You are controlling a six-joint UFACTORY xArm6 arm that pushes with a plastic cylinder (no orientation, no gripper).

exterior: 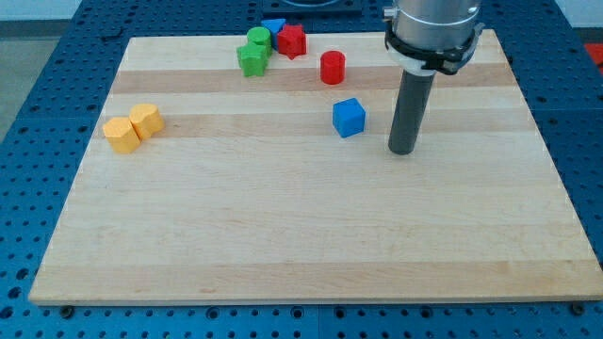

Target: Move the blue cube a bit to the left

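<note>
The board (311,235) is carrying the blue cube (349,117) near its upper middle. My tip (403,151) is sitting just right of it, apart, no pincer fitted. The push leftward seems not yet begun.

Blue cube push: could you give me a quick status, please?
My tip right of blue cube, apart. Nothing between them. Leftward path clear until yellow blocks.
</note>
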